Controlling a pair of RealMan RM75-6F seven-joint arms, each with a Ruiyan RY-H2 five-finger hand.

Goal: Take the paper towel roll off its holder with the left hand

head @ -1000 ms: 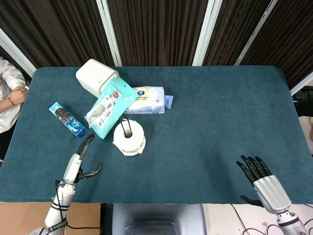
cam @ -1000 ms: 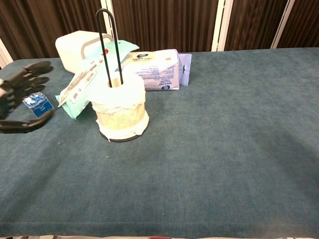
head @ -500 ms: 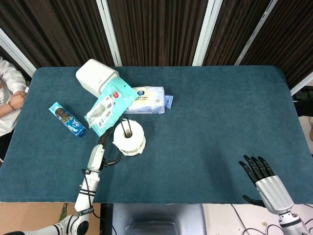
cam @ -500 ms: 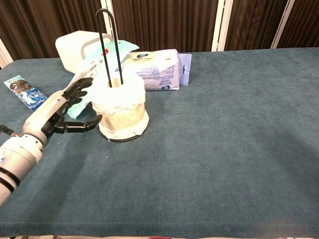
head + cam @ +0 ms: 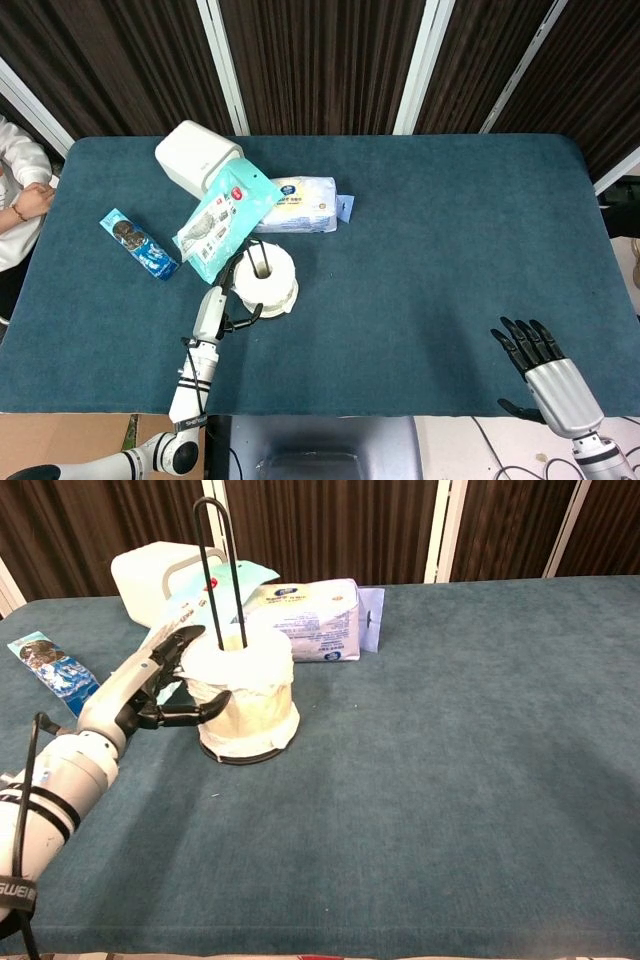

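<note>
Left hand, fingers apart, cups white paper towel roll left of centre; close firmly, lift straight up black wire holder.

No legible text except partial letters "WEI" on left arm's strap. Printing on teal pouch near desk's far left corner: too small to read. Blue print on white tissue pack beside it: blurred. Blue snack packet by left edge: picture and marks, unreadable.
</note>
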